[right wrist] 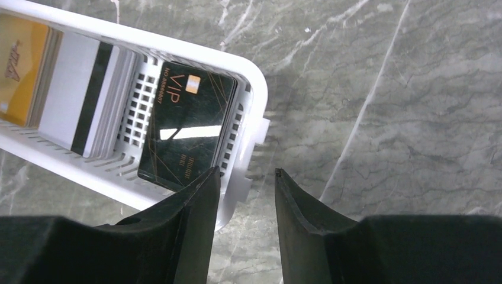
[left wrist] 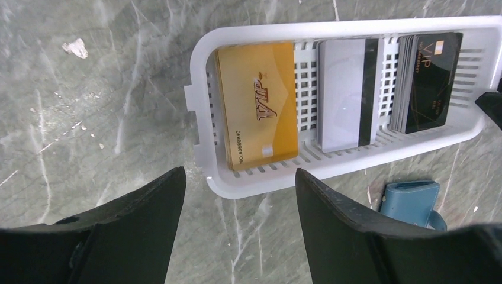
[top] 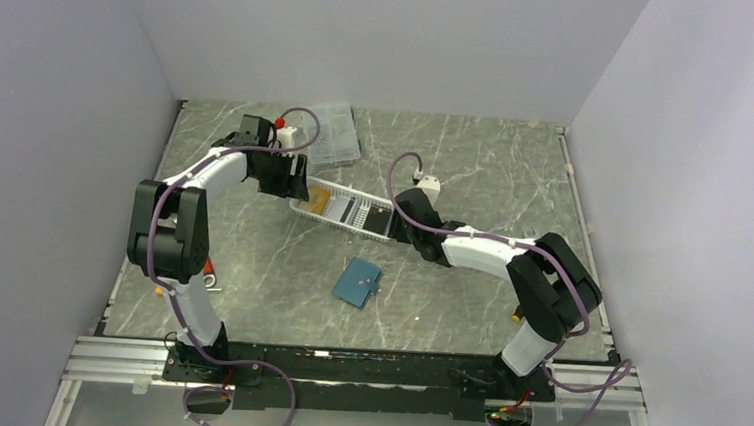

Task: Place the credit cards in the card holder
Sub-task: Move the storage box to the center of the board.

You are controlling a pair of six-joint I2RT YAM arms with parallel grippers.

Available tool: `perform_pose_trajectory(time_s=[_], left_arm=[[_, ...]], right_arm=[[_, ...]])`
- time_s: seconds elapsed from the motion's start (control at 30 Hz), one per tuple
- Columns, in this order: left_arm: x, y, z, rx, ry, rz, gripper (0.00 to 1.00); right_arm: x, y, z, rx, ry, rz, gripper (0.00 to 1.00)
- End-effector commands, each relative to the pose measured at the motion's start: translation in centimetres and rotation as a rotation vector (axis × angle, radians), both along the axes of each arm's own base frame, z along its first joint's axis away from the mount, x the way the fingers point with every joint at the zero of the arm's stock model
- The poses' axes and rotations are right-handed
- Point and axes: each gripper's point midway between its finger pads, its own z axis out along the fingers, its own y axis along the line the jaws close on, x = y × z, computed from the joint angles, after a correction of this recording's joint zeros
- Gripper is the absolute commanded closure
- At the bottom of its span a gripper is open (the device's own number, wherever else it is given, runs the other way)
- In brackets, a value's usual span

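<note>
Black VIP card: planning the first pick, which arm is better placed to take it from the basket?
Likely right. The right pincer hangs at the basket's end where the black VIP card lies; the left pincer sits by the gold card at the other end.

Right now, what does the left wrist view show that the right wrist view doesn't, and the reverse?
Left wrist only: the teal card holder on the table near the white basket, and a white scrap. Right wrist only: the tab on the basket's black-card end. Both: the gold card, grey striped cards and black VIP cards lying in the basket.
</note>
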Motion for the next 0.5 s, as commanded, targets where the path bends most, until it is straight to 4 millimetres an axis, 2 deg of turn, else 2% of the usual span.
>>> perform_pose_trajectory(time_s=[0.0, 0.2, 0.47], left_arm=[[0.5, -0.6, -0.5, -0.029, -0.014, -0.018, 0.28], [0.6, -0.7, -1.5, -0.035, -0.005, 0.001, 0.34], [-0.6, -0.8, -2.2, -0.042, 0.013, -0.006, 0.44]], right_arm=[[0.2, 0.1, -0.4, 0.026, -0.008, -0.019, 0.59], [0.0, -0.2, -1.2, 0.015, 0.005, -0.026, 0.74], [-0.3, -1.7, -1.6, 0.001, 0.012, -0.052, 0.76]])
